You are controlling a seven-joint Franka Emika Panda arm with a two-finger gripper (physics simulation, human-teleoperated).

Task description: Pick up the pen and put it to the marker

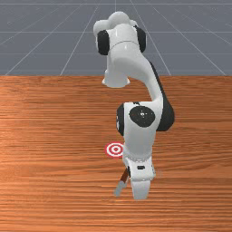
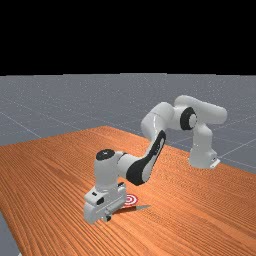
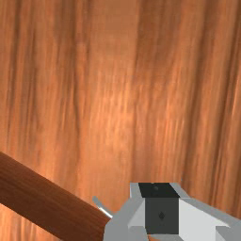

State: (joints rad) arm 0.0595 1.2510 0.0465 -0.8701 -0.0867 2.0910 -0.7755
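A: Far view. Surface, room?
B: Orange-brown wood worktop (image 2: 55, 160), grey floor (image 2: 50, 105) with pale grid lines, black beyond. Pen (image 2: 127, 209) runs from beside the claw (image 2: 108, 216) toward the far view's right, grey end outermost, near the red-and-white marker (image 2: 130, 200).
A: Claw clenched or released?
B: Can't tell.
A: Front view?
B: Pen slants out from behind the hand, on the front view's left. Marker sits between pen and arm base, edge partly behind the arm.
A: Wrist view adds?
B: Brown barrel up close, reaching the claw, slim silvery strip next to it.
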